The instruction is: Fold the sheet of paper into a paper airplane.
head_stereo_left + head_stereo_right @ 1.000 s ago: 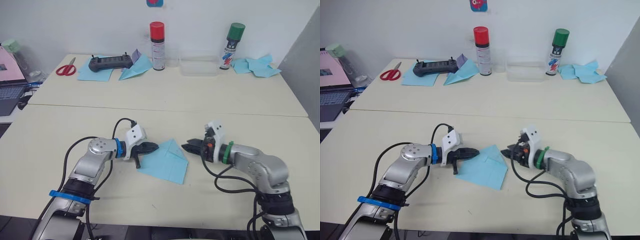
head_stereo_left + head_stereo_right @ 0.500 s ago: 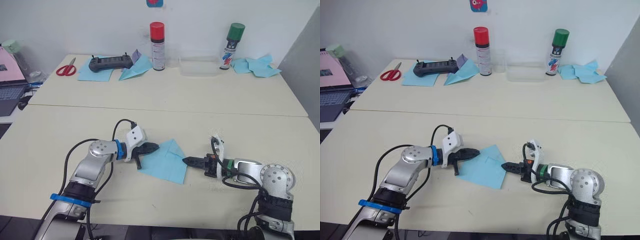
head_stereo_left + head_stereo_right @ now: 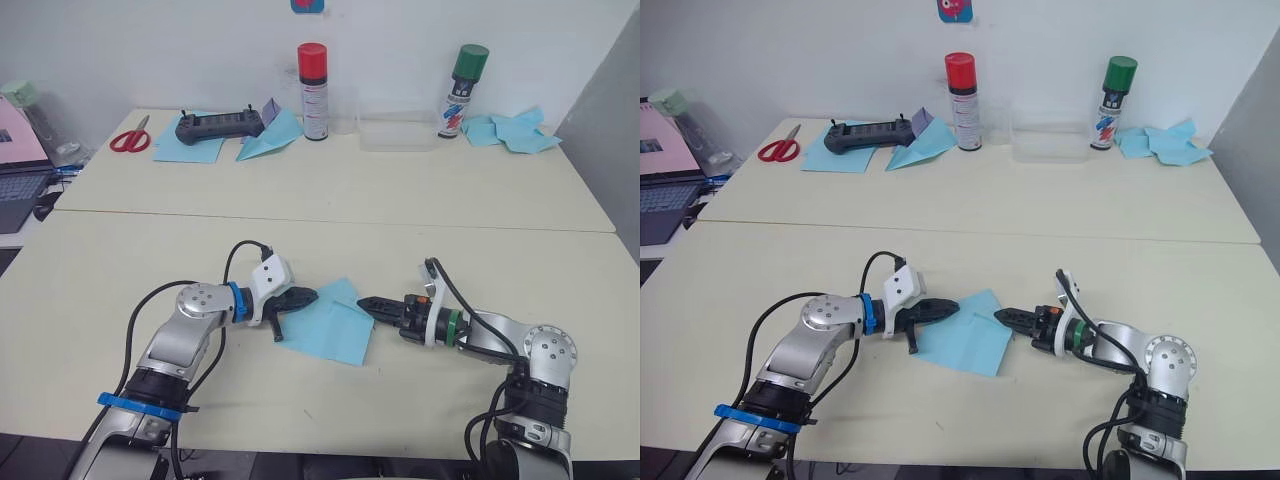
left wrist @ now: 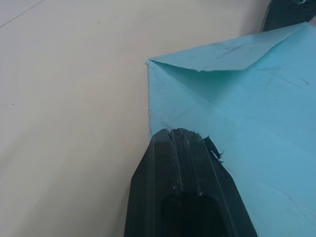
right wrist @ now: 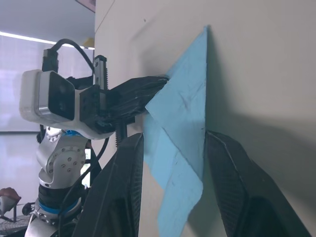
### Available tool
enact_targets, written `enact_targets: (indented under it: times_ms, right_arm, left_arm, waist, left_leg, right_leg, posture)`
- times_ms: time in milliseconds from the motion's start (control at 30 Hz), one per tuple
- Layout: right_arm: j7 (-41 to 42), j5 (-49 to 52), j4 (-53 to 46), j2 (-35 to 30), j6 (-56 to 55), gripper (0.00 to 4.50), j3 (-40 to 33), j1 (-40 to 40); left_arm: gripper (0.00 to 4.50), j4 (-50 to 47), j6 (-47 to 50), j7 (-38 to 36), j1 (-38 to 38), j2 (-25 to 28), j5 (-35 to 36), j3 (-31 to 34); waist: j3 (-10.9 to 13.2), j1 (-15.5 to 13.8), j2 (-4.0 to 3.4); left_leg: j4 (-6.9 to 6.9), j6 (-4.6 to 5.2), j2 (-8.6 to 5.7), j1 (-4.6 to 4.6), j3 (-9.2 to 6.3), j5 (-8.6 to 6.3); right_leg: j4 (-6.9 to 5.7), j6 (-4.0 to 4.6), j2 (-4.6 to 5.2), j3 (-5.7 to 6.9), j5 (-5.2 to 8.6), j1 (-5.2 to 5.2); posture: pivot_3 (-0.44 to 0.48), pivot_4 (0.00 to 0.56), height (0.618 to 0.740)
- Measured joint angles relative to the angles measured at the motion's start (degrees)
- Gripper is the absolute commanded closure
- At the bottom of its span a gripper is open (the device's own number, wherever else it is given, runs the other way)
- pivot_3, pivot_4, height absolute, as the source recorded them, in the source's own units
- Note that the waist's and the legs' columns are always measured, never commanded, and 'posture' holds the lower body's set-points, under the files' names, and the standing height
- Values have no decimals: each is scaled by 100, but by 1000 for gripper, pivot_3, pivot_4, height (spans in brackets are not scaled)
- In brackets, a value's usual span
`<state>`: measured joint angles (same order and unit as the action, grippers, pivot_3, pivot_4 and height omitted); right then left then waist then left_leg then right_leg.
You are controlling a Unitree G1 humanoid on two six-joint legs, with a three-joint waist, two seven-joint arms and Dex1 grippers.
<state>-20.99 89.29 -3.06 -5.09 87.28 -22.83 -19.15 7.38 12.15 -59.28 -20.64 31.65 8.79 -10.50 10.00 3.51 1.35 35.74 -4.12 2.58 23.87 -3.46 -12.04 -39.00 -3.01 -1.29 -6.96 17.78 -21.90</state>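
Pale table (image 3: pixel 420 215), front centre: sheet of paper (image 3: pixel 330 328) lies flat, one corner folded over. Left tool (image 3: pixel 296 297), tips pressed together, pins its left edge; right tool (image 3: pixel 368 303), fingers spread, straddles its right corner. Likely featherlight, limp, tear-prone, slides easily; best taken at edge or crease.
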Motion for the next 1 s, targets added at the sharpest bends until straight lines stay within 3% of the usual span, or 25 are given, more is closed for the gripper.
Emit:
enact_targets:
  times_ms: [200, 367, 733, 1000]
  right_arm:
    - [-753, 1339, 21, -667, -957, 4478, 947, 324]
    - [-1040, 2031, -128, -1119, -1700, 4478, 1590, 466]
    - [-619, 2197, -244, -1970, -2216, 4478, 2318, 260]
    - [-232, 2123, -232, -2069, -2365, 4478, 2636, -121]
  left_arm:
    - [4500, 19, -1, -9, -25, 11, -5, -11]
    - [4500, 30, -3, -13, -37, 10, -8, -18]
    - [4500, 15, 116, -54, -88, -3, 7, -32]
    - [4500, -9, 268, -141, -154, -49, 8, -51]
  waist:
    - [1, 8, -1]
    - [1, 8, -1]
    - [2, -15, -1]
    - [2, -21, 0]
  left_leg:
    - [3, 0, 0, 1, 9, 0]
    - [3, 0, 0, 2, 10, 0]
    - [2, 1, 1, 8, 13, 0]
    - [1, 1, 1, 14, 14, 0]
  right_leg:
    - [1, 0, 1, -10, 0, -2]
    - [1, 0, 1, -12, 0, -3]
    - [2, 1, 1, -14, 1, -10]
    - [2, 1, 1, -14, 1, -17]
  posture:
    - [0, 150, 740]
    - [0, 150, 740]
    - [0, 150, 740]
    - [0, 150, 740]
